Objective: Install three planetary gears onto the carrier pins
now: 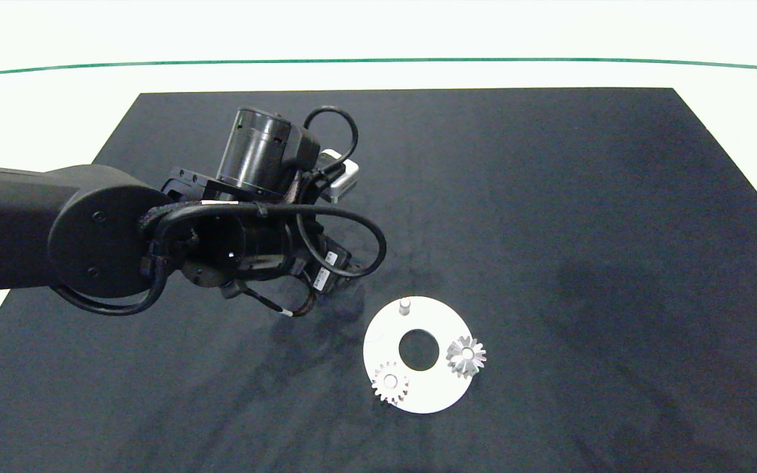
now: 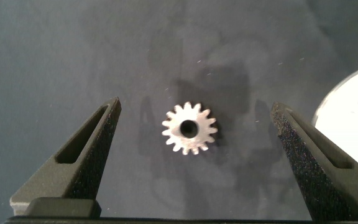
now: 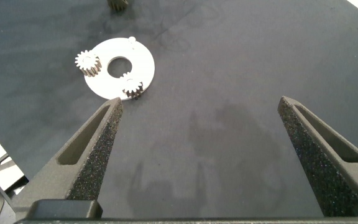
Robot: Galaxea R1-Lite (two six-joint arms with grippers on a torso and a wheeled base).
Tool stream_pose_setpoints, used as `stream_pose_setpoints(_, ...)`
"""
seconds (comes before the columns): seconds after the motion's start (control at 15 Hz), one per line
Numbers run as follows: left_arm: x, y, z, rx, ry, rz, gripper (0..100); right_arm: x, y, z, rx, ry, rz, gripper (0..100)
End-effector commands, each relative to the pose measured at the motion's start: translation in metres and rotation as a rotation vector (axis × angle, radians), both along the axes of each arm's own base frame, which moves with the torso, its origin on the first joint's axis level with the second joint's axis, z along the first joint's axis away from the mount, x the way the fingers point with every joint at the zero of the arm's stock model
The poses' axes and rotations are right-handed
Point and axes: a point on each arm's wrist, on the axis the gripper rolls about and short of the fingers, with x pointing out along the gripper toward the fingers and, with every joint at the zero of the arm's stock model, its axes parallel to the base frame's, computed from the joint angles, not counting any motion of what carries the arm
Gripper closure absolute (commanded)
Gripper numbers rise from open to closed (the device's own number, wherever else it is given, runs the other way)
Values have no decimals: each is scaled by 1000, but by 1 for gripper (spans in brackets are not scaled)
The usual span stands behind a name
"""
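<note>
One planetary gear (image 2: 189,129), small and silver, lies flat on the black mat between the wide-open fingers of my left gripper (image 2: 196,106), which hovers over it without touching. In the head view the left arm (image 1: 247,243) hides this gear. To the arm's right lies the white disc (image 1: 431,315) with its carrier pins. Two gears (image 1: 390,382) (image 1: 466,356) sit on pins, and the far pin (image 1: 405,305) stands bare. My right gripper (image 3: 200,102) is open and empty, well away from the disc (image 3: 143,62), and out of the head view.
The black mat (image 1: 582,197) covers most of the white table. A green line (image 1: 378,61) runs along the far side of the table. The disc's edge (image 2: 347,106) shows just beyond one left finger.
</note>
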Motion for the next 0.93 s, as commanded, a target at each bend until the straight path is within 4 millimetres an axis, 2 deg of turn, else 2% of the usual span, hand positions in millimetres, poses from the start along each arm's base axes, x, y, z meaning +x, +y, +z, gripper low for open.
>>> stream_pose_setpoints(0.07,7,8,-3,4,7,32,0,0,0,0,-4,1,1,0)
stream_pose_setpoints(0.47,14,19,-7,-4,29,73,0,0,0,-1,-5,2,1,0)
stream_pose_setpoints(0.93,11,3,-19,-60,78,77,0,0,0,-1,-5,3,1,0)
